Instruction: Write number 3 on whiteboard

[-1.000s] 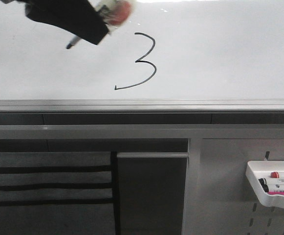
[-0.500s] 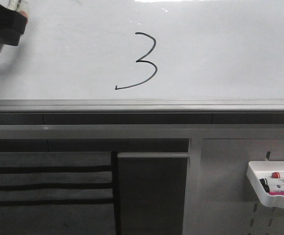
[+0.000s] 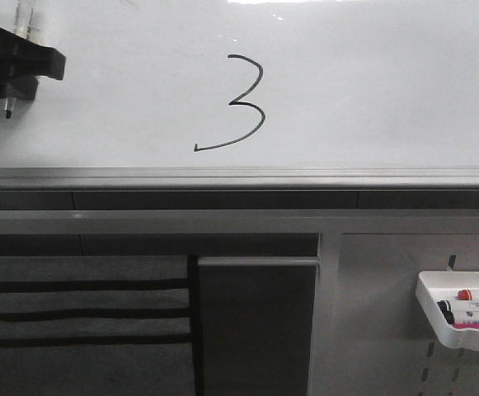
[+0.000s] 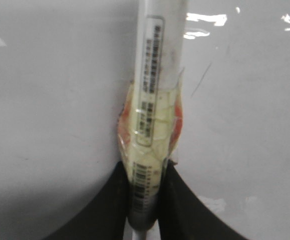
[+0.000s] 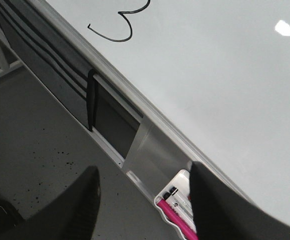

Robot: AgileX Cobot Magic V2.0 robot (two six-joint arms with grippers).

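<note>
Front view: 1 number 3 [image 3: 237, 105] on whiteboard [image 3: 387, 91]; left pincer [image 4: 145, 200] grips 1 marker [image 4: 157, 75]; right pincer [image 5: 145, 210] gapes.

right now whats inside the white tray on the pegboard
The white tray holds markers lying flat: one red-capped, two black-capped and a pink one along the front. Its front wall hides their lower sides, and the frame edge cuts off the tray's right part.

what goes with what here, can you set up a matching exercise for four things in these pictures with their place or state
Things:
1. number 3
2. marker
3. white tray
4. right tool

Places or states:
A. clamped in the left tool
B. open, holding nothing
C. drawn on the whiteboard
D. hung on the pegboard, pens inside

Pairs: 1-C, 2-A, 3-D, 4-B
</note>
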